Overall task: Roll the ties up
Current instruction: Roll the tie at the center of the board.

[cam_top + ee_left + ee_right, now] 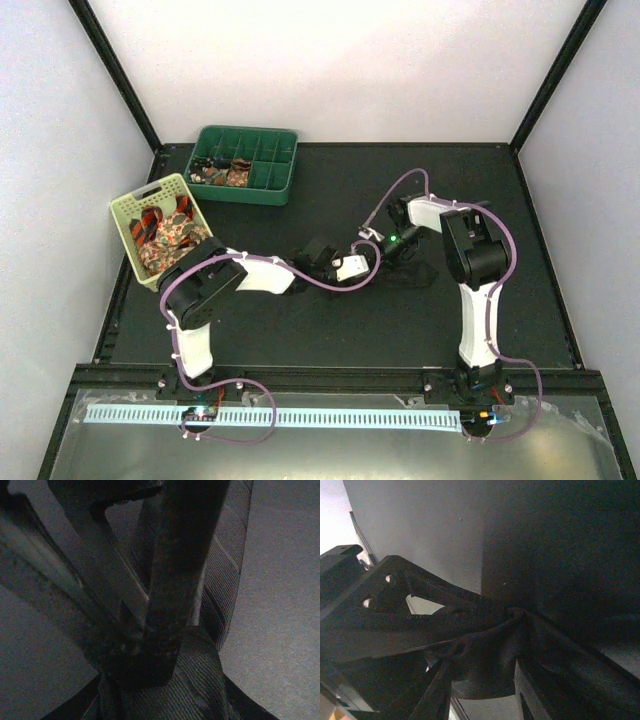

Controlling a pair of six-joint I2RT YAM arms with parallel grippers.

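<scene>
A very dark, finely striped tie runs through my left gripper, whose jaws are shut on it just above the black table. In the top view the left gripper and right gripper meet at the table's middle, where the dark tie is hard to make out. In the right wrist view, bunched dark tie fabric sits between the fingers of my right gripper, which grips it. The left gripper's fingers hold the same fabric just left of it.
A pale yellow basket at the left edge holds orange-striped and floral ties. A green compartment tray at the back holds rolled ties in its left cells. Purple cables loop along both arms.
</scene>
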